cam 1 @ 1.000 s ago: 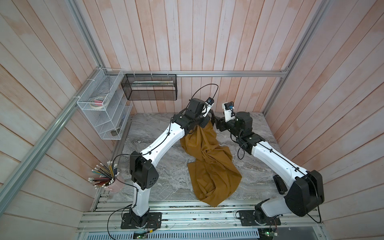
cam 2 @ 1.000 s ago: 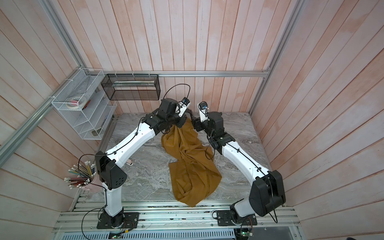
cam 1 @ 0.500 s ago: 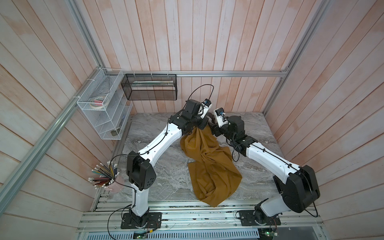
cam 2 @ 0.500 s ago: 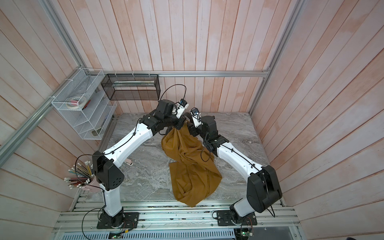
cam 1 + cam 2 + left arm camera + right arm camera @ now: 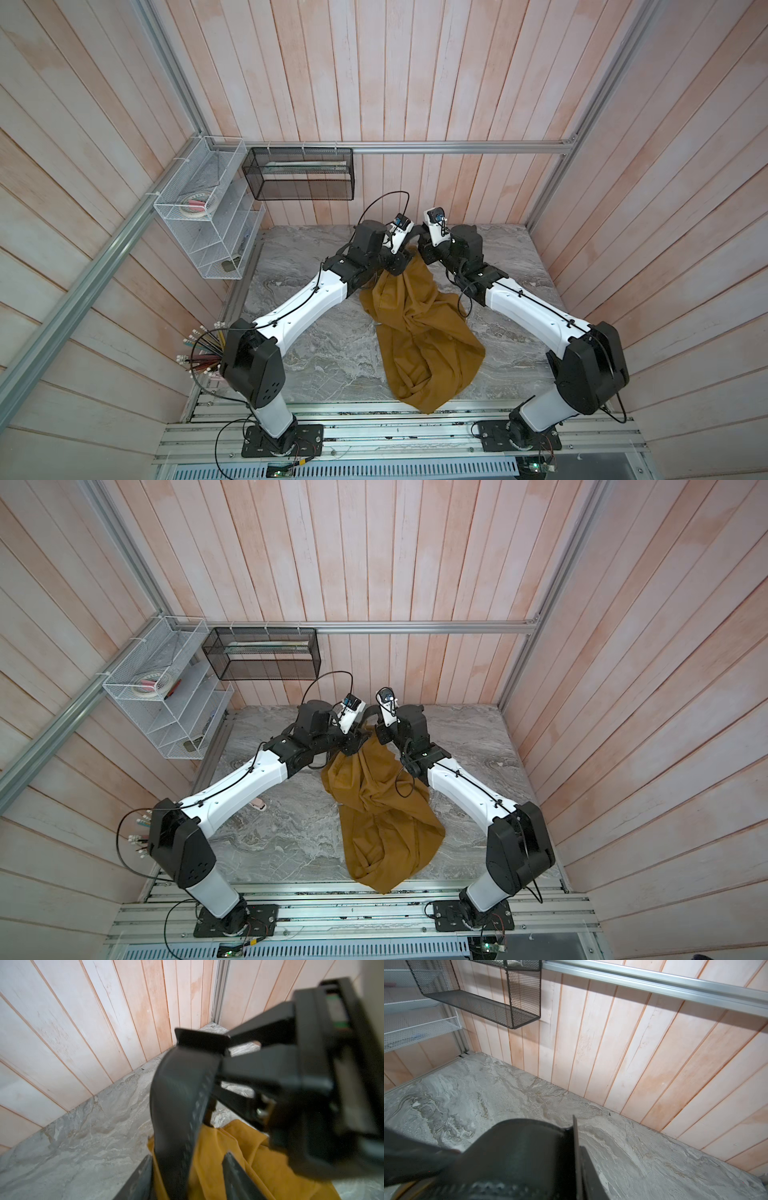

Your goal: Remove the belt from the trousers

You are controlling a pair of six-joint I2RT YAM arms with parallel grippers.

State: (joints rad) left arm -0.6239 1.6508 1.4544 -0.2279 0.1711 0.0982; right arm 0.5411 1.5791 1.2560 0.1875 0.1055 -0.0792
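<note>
Seen from above, both arms reach in to 12 o'clock of the marble surface (image 5: 324,353). The left arm (image 5: 307,299) comes from its base at 7 o'clock and the right arm (image 5: 528,307) from 5 o'clock, and their wrists almost touch. The trousers (image 5: 419,324), mustard-brown and crumpled, are lifted at their top end under the two wrists. They trail from 12 o'clock down the middle to 6 o'clock, where the lower end laps over the surface's edge. Both top views show this.

The belt (image 5: 180,1095), a black strap, shows best in the left wrist view. It rises out of the trousers' fabric, passes between the left fingers (image 5: 236,1176) and curves up to the right fingers (image 5: 259,1020). The left fingers stand apart, wider than the strap, with mustard cloth showing between the strap and one finger; they do not pinch it. The right fingers are drawn narrow and clamp the belt's upper end. In the right wrist view the belt arches as a dark, blurred band close to the lens. Folds hide how much of the strap sits in the waistband.

A white wire rack (image 5: 208,212) hangs on the wall at 10 o'clock and a black mesh basket (image 5: 299,174) at 11 o'clock, both well apart from the trousers.
</note>
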